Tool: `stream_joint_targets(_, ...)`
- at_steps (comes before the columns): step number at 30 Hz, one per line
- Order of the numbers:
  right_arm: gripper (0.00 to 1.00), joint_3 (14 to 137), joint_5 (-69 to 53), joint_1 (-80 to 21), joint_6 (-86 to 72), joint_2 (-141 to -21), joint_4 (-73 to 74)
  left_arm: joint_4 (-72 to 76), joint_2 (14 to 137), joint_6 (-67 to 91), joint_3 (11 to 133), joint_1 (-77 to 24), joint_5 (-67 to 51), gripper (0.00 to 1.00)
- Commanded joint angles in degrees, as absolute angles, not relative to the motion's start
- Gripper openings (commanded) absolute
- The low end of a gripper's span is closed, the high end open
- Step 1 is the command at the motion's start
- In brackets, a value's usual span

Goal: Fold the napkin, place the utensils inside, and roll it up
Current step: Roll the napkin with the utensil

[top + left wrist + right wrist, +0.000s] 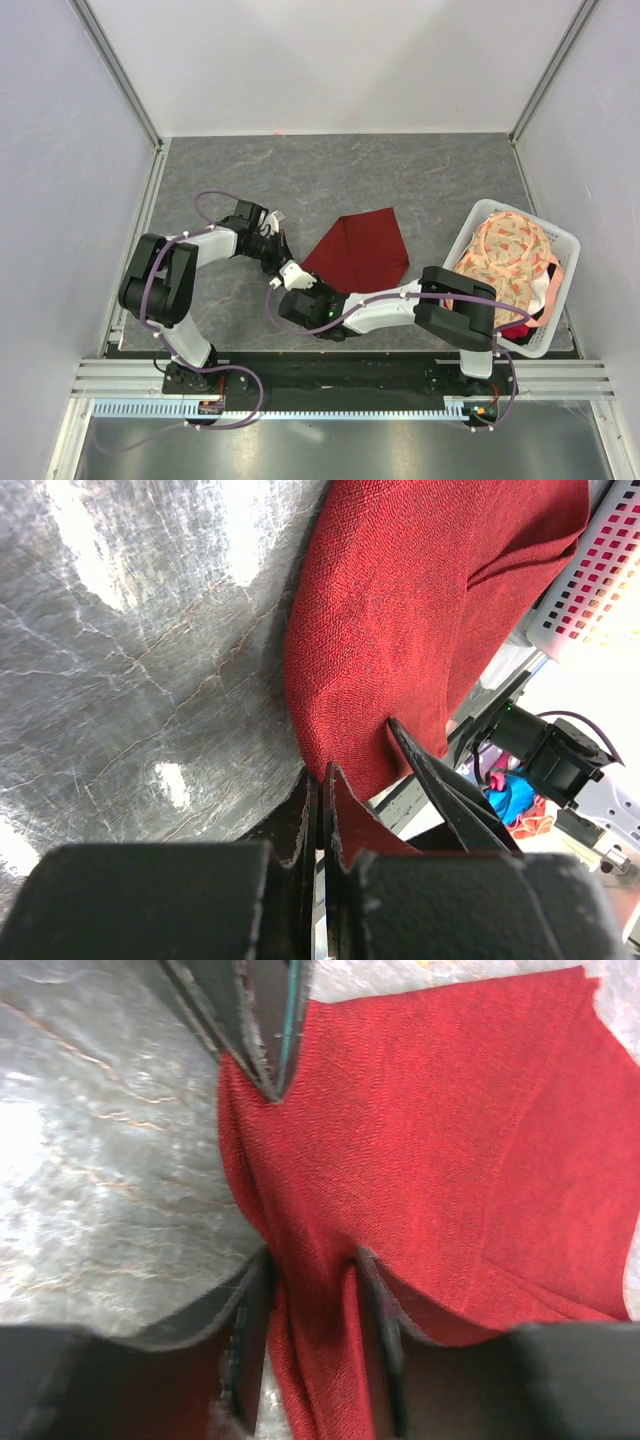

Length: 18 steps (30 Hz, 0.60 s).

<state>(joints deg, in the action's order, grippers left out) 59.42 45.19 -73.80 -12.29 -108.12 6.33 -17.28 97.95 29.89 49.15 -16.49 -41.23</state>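
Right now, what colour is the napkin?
The napkin is plain dark red, clearest in the right wrist view.

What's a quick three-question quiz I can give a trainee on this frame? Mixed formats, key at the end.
1. True or false: the napkin sits inside the white basket.
2. What fills the basket? A) a floral cloth B) plates C) cups
3. Short answer: which is closed on the napkin, the left pincer, the right pincer, or both?

Key:
1. False. It lies on the table.
2. A.
3. The left pincer; the right is still closing on the same edge.
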Motion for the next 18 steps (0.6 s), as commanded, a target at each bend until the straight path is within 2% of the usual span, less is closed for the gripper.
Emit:
stream_joint_targets(1, 0.4, 60.4, 49.9, -74.0, -12.0, -109.6, 6.5, -17.7, 99.1, 27.8, 51.2, -15.9, -44.0, 0.02)
stream_joint_targets(8, 0.23, 58.5, 44.2, -74.0, -8.8, -108.8, 3.6, -17.7, 99.1, 27.3, 51.4, -15.7, -43.6, 0.02)
stream_joint_targets(10, 0.11, 58.3, 40.6, -73.9, -7.0, -108.5, 2.6, -17.7, 99.1, 27.5, 51.2, -15.6, -43.5, 0.08)
stream_joint_targets(11, 0.08, 58.6, 39.1, -73.7, -6.6, -108.5, 2.7, -17.5, 98.7, 27.6, 51.2, -15.6, -43.2, 0.13)
stream_joint_targets(12, 0.02, 58.8, 37.1, -73.6, -6.2, -108.5, 2.7, -17.5, 98.5, 27.7, 51.1, -15.7, -42.7, 0.23)
stream_joint_targets(13, 0.0, 59.2, 32.4, -73.0, -5.5, -108.9, 3.3, -17.4, 97.5, 28.1, 51.1, -15.6, -42.1, 0.29)
stream_joint_targets(14, 0.0, 59.9, 30.3, -72.6, -5.5, -108.8, 3.7, -17.1, 96.8, 28.4, 50.7, -15.6, -40.4, 0.42)
stream_joint_targets(15, 0.0, 60.2, 27.5, -71.9, -5.4, -108.6, 4.0, -16.7, 95.9, 28.7, 50.2, -15.2, -39.6, 0.5)
stream_joint_targets(17, 0.0, 60.9, 21.3, -71.0, -5.9, -107.6, 5.3, -13.4, 93.2, 31.2, 47.2, -14.4, -36.3, 0.66)
stream_joint_targets(18, 0.0, 61.1, 18.8, -69.6, -6.1, -107.1, 5.8, -12.1, 92.3, 32.0, 46.1, -13.9, -35.1, 0.68)
